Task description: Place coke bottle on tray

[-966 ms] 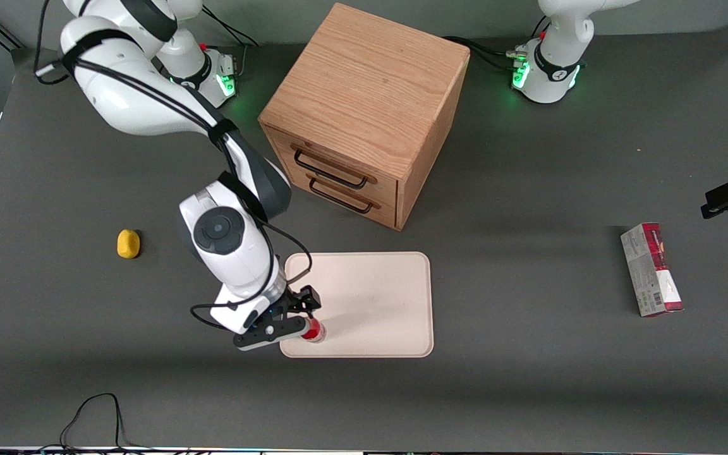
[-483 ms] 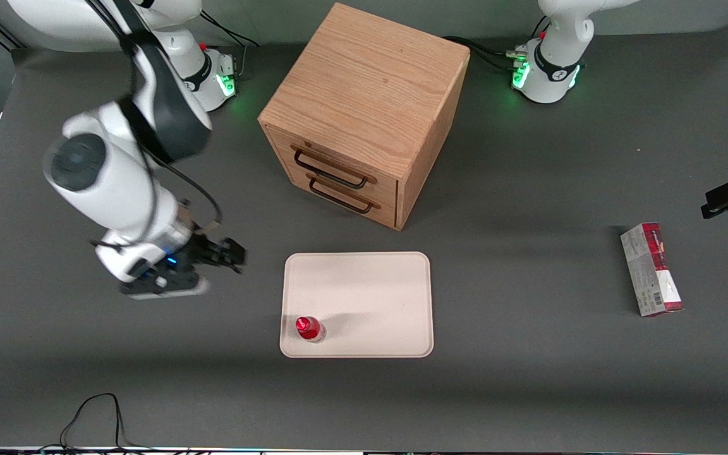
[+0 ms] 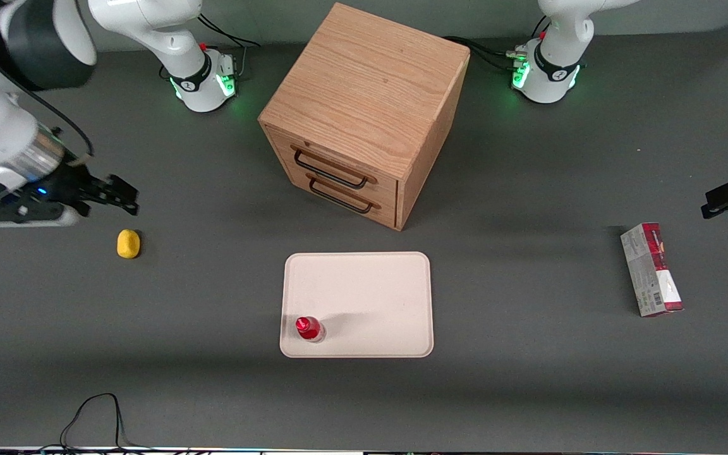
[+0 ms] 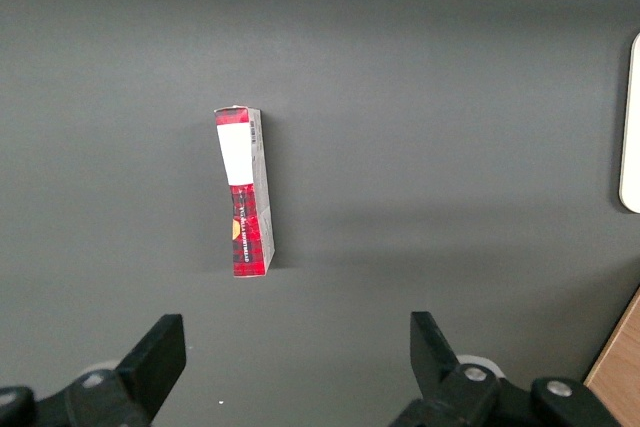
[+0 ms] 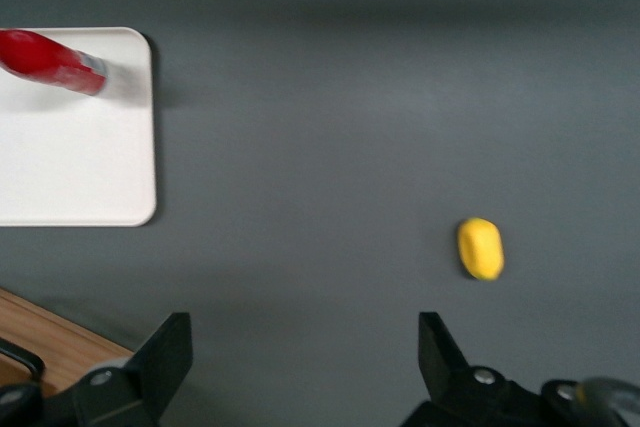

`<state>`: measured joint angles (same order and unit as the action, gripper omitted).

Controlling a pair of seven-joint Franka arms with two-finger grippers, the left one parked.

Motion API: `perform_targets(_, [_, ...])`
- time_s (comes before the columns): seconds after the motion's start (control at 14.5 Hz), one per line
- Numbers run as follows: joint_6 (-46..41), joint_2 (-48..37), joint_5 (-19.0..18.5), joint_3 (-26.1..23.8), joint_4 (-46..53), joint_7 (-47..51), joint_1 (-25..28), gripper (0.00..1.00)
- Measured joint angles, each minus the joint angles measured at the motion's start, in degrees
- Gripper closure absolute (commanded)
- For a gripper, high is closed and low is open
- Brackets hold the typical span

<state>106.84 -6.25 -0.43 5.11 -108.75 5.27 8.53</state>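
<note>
The coke bottle [image 3: 308, 328], small and red with a red cap, stands upright on the cream-white tray [image 3: 376, 297], at the tray's corner nearest the front camera on the working arm's side. It also shows in the right wrist view [image 5: 50, 62] on the tray [image 5: 70, 157]. My gripper [image 3: 121, 193] is open and empty, raised above the table toward the working arm's end, well away from the tray and above a yellow lump [image 3: 128, 243]. Its fingers [image 5: 170, 347] stand wide apart in the wrist view with bare table between them.
A wooden drawer cabinet [image 3: 364, 107] with two black handles stands farther from the front camera than the tray. The yellow lump also shows in the right wrist view [image 5: 481, 248]. A red-and-grey carton [image 3: 651, 268] lies toward the parked arm's end.
My gripper let go of the bottle on the tray, then rose and swung away toward the working arm's end of the table. The bottle stays upright where it was left.
</note>
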Motion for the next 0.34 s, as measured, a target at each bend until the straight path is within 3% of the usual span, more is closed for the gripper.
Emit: perform_targets(0.34, [-1.73,-4.17,0.17,4.79,-2.68,-3.27,-0.06,0.0])
